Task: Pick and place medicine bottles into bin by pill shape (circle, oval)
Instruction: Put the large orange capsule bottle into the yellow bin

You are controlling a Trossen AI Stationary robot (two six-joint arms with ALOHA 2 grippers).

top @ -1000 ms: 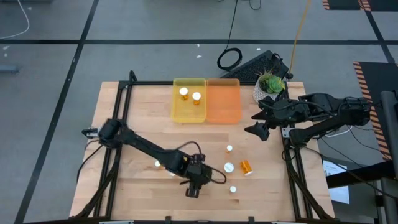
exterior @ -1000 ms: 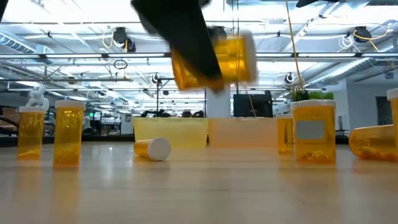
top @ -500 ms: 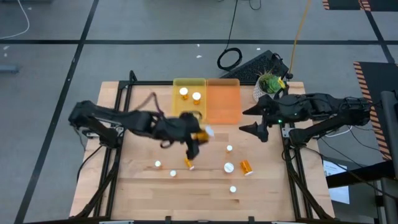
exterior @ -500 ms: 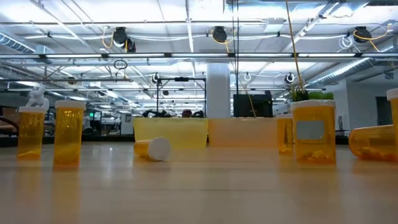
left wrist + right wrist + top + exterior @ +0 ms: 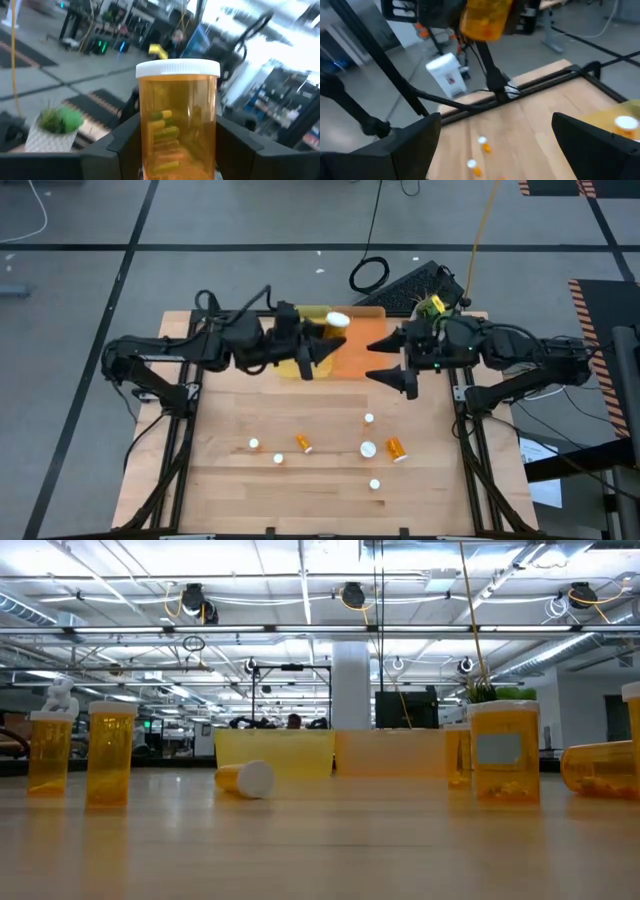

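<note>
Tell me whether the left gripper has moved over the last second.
Yes. The left gripper, shut on a medicine bottle, has gone from the table's near edge to the far side, over the yellow tray.

A pale wooden table (image 5: 230, 420) stands on a grey floor (image 5: 200, 220) crossed by dark lines. Behind the table, a black coiled cable (image 5: 368, 275) lies on the floor. Across the table, the room is a wide hall with a white pillar (image 5: 350, 685), ceiling rails (image 5: 300, 632) and bright strip lights (image 5: 330, 555).
</note>
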